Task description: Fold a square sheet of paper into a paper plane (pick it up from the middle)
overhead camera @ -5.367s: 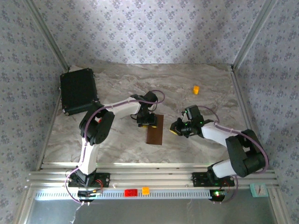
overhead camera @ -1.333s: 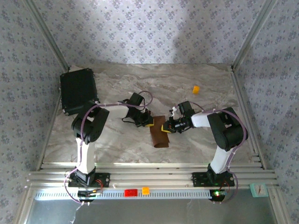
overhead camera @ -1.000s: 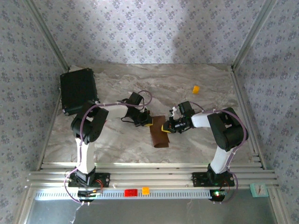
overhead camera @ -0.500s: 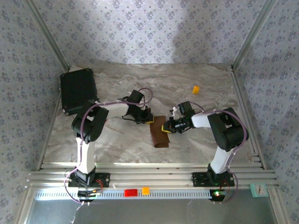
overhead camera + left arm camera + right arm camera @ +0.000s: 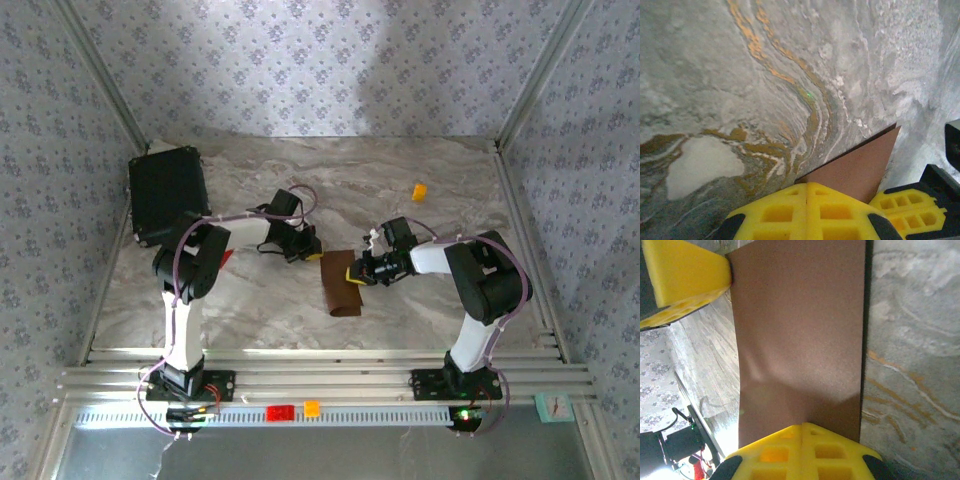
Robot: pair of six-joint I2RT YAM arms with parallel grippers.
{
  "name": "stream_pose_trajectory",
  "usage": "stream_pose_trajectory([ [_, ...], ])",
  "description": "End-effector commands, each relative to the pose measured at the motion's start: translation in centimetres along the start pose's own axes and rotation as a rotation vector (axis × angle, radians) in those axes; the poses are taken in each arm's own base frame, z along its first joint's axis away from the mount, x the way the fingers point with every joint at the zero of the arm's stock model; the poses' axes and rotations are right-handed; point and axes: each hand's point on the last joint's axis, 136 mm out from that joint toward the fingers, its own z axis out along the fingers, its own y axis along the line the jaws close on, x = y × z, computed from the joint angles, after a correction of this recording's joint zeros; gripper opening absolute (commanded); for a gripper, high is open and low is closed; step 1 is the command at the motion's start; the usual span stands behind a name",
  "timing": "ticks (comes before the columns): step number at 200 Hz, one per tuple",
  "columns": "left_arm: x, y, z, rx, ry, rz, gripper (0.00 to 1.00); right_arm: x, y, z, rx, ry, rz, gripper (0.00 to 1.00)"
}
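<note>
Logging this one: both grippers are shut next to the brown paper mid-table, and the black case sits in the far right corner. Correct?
Not quite. The black case sits in the far left corner, as the top external view shows. The rest is right: the left gripper and right gripper are both shut next to the brown paper mid-table.

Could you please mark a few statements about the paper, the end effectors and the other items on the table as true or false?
1. The left end effector and the right end effector are both shut. True.
2. The brown paper lies spread as a full square. False: it shows as a narrow rectangle.
3. The black case sits at the far left corner of the table. True.
4. The orange block rests on the paper. False: it lies apart, far right.
</note>
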Motion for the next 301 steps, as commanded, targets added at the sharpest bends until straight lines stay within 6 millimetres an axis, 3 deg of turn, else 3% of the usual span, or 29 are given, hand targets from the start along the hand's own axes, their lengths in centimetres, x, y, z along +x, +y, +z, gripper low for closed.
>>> stream_pose_trajectory([
  [1, -3.0, 2.5, -0.3, -0.098, -0.11, -0.058, 0.0, 5.0, -7.7, 0.4, 0.28, 0.101, 0.184, 0.0],
  [29, -3.4, 2.0, -1.8, -0.119, -0.155, -0.055, 0.0, 5.0, -7.6, 0.2, 0.279, 0.097, 0.183, 0.0],
  [75, -2.7, -1.7, -3.6, -0.046, -0.159, 0.028, 0.0, 4.9, -7.5, 0.2, 0.277, 0.089, 0.184, 0.0],
  [102, -1.0, -3.4, -3.0, -0.001, -0.12, 0.089, 0.0, 4.9, -7.5, 0.2, 0.278, 0.087, 0.187, 0.0],
  [134, 1.2, -4.4, -0.6, 0.071, -0.036, 0.131, 0.0, 4.9, -7.6, 0.2, 0.279, 0.087, 0.186, 0.0],
  [156, 1.7, -3.9, 1.0, 0.069, 0.007, 0.126, 0.0, 4.9, -7.6, 0.3, 0.277, 0.088, 0.187, 0.0],
  [175, 1.2, -2.2, 1.7, 0.024, -0.004, 0.097, 0.0, 5.0, -7.7, 0.3, 0.278, 0.089, 0.189, 0.0],
  [234, -1.8, 2.2, 1.3, -0.03, -0.073, 0.002, 0.0, 5.1, -7.7, 0.4, 0.275, 0.088, 0.193, 0.0],
  [271, -3.2, 2.3, -0.2, -0.056, -0.117, 0.001, 0.0, 5.1, -7.5, 0.6, 0.271, 0.083, 0.194, 0.0],
  [301, -2.8, 0.7, -1.9, -0.043, -0.15, 0.019, 0.0, 5.0, -7.1, 0.9, 0.265, 0.077, 0.184, 0.0],
])
